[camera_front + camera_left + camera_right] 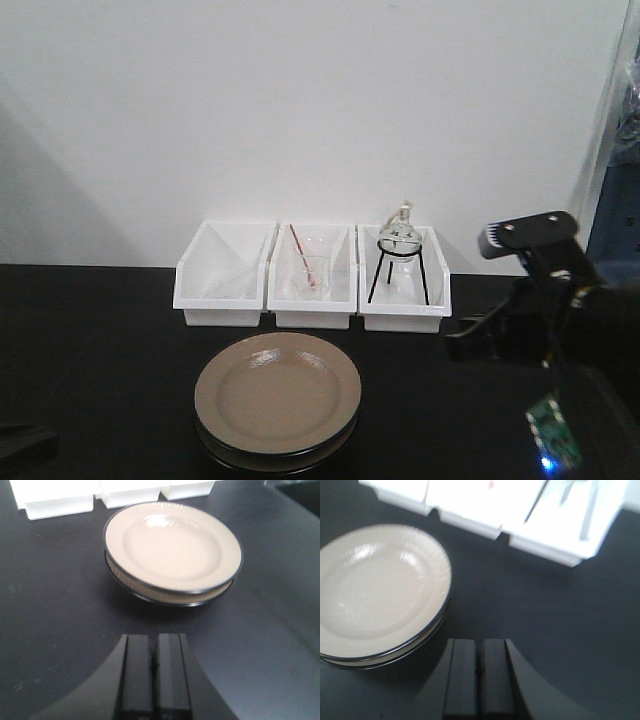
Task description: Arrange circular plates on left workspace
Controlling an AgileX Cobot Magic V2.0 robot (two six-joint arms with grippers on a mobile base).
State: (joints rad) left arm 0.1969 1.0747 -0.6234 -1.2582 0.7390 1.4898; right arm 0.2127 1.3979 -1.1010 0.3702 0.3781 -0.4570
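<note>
A: Starting at the jaws: the left gripper (154, 672) is clenched on nothing, and the right gripper (480, 677) is pressed together empty too.

B: And the circular plates (277, 398)?

A: Stacked one on the other, mid-surface, just in front of the white bins (312, 275). Neither arm touches them.

B: So they haven't been spread out.

A: I'd say so; they sit stacked on the black surface (90, 350).

Lab, glass flask (401, 238) on tripod, black countertop (100, 330)
</note>
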